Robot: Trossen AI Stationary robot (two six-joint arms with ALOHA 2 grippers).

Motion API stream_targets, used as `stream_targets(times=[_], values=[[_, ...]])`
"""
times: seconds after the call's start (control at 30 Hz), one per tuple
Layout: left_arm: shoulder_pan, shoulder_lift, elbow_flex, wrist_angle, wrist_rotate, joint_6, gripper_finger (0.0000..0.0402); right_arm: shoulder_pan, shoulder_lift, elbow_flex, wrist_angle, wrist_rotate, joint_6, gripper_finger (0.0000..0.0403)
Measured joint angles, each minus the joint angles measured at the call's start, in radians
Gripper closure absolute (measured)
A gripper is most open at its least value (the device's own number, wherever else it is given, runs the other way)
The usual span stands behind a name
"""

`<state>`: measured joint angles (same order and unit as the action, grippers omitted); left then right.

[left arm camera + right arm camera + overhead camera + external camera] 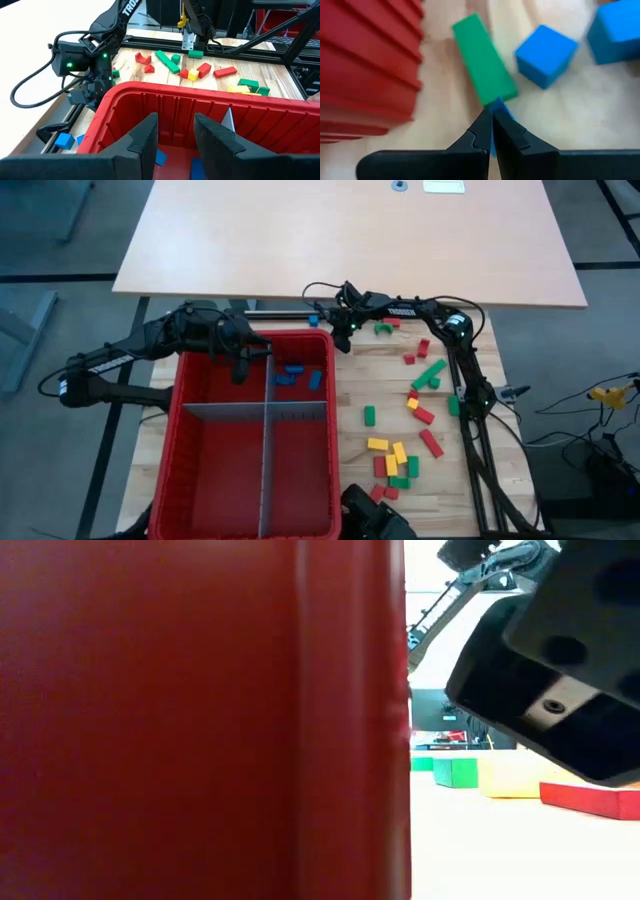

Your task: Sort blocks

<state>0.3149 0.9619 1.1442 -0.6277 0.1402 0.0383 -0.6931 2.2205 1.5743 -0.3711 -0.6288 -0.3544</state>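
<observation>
The red bin (190, 460) sits on the left part of the wooden table (460, 480), split by grey dividers (265, 470) into compartments. Only the far right compartment holds anything: a few blue blocks (293, 374) lying on its floor; the other compartments I can see hold nothing. The left gripper (172, 142) hangs over the bin's far end to the left of those blue pieces, its fingers a narrow gap apart and gripping nothing. The right gripper (492, 127) is down at the table just outside the bin's far right corner, its fingers pinched nearly together on a small blue block (499, 107), with a green block (482, 60) and two more blue cubes (546, 55) close beside it. The rest of the blocks, red, green and yellow (400, 465), lie scattered over the table to the right of the bin.
</observation>
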Motion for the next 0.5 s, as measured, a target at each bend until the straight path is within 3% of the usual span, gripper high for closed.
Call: stream_targets(times=[0.5], values=[[0.000, 0.002, 0.000, 0.015, 0.000, -0.004, 0.0287, -0.030, 0.007, 0.022, -0.156, 0.148, 0.019, 0.0403]])
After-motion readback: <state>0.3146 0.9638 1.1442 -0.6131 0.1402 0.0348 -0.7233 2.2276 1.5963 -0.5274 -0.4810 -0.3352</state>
